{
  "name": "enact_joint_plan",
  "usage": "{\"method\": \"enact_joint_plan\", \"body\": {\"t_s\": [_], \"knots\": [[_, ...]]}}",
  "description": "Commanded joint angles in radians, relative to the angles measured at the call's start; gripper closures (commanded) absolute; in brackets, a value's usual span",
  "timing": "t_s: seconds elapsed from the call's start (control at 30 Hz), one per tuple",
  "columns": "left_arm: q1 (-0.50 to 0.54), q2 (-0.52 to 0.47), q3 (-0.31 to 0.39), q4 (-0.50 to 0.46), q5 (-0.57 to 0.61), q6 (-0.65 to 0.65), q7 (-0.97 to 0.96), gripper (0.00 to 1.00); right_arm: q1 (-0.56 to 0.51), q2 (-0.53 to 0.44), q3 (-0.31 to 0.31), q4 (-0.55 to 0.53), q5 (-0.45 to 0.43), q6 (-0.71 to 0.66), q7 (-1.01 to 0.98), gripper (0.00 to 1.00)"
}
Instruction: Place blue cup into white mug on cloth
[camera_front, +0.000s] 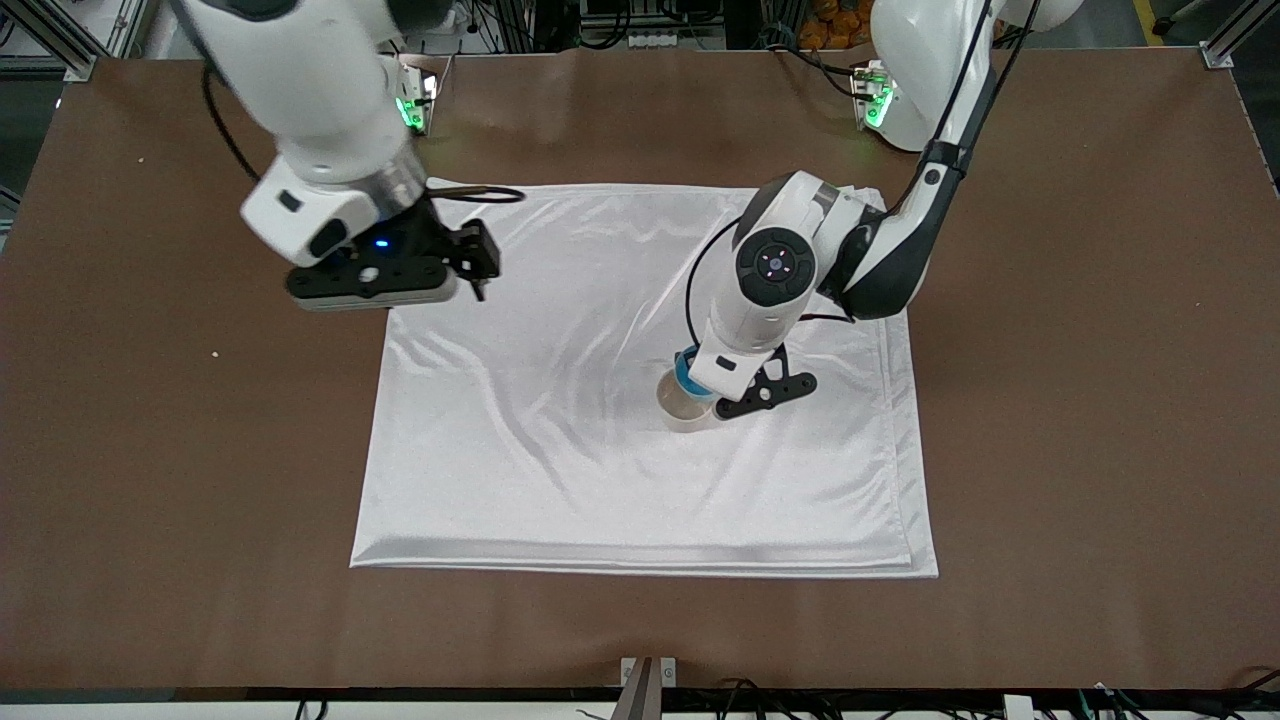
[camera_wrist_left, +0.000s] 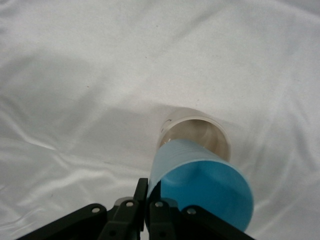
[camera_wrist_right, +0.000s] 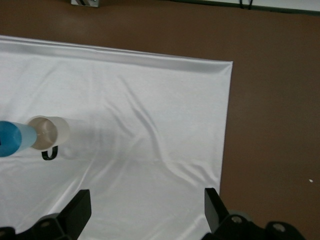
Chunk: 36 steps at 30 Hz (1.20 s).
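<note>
Table, brown, carries everything you see; the cloth lies flat across its middle, lightly wrinkled, with a folded edge along the side nearest the front camera. Your right arm is moving quickly: its gripper hangs over the cloth's corner toward the right arm's end of the table, and in the right wrist view its fingers stand widely spread with nothing between them. Your left arm reaches down from its base over the cloth's middle part, toward the left arm's end. Its gripper is just above the mug, with the fingers drawn close together and pinching the wall of the cup near its wide end. The mug stands upright on the cloth, mouth open to the left wrist camera, its black handle visible in the right wrist view beside the body. The cup is held nearly upright, its narrow end at the mug's mouth. You cannot tell from these views whether that end touches the rim or is a little way inside. In the front view only a blue sliver of the cup shows beside the left arm's wrist.
</note>
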Motion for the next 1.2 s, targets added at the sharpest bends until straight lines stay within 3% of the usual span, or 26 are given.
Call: {"method": "enact_joint_plan", "body": {"t_s": [0.0, 0.4, 0.57, 0.8, 0.83, 0.9, 0.97, 1.17], "knots": [[-0.012, 0.027, 0.012, 0.001, -0.039, 0.038, -0.008, 1.0, -0.11, -0.07, 0.012, -0.036, 0.031, -0.052, -0.083, 0.0], [-0.012, 0.056, 0.01, 0.0, -0.04, 0.089, -0.005, 1.0, -0.326, -0.118, 0.012, -0.071, 0.036, -0.09, -0.269, 0.0], [-0.012, 0.077, 0.004, 0.0, -0.04, 0.121, -0.003, 1.0, -0.406, -0.117, 0.012, -0.131, 0.098, -0.044, -0.306, 0.0], [-0.012, 0.102, 0.004, 0.001, -0.042, 0.147, -0.005, 1.0, -0.452, -0.117, 0.01, -0.225, 0.103, 0.031, -0.315, 0.0], [-0.012, 0.104, 0.004, 0.001, -0.045, 0.149, -0.005, 0.97, -0.452, -0.118, 0.01, -0.24, 0.103, 0.043, -0.317, 0.0], [-0.01, 0.104, 0.004, 0.0, -0.069, 0.15, -0.003, 0.6, -0.458, -0.121, 0.01, -0.269, 0.103, 0.062, -0.317, 0.0], [-0.01, 0.104, 0.005, 0.0, -0.088, 0.15, 0.011, 0.0, -0.46, -0.121, 0.01, -0.289, 0.103, 0.075, -0.317, 0.0], [-0.012, 0.102, 0.005, 0.0, -0.089, 0.152, 0.015, 0.0, -0.459, -0.124, 0.01, -0.331, 0.102, 0.124, -0.315, 0.0]]}}
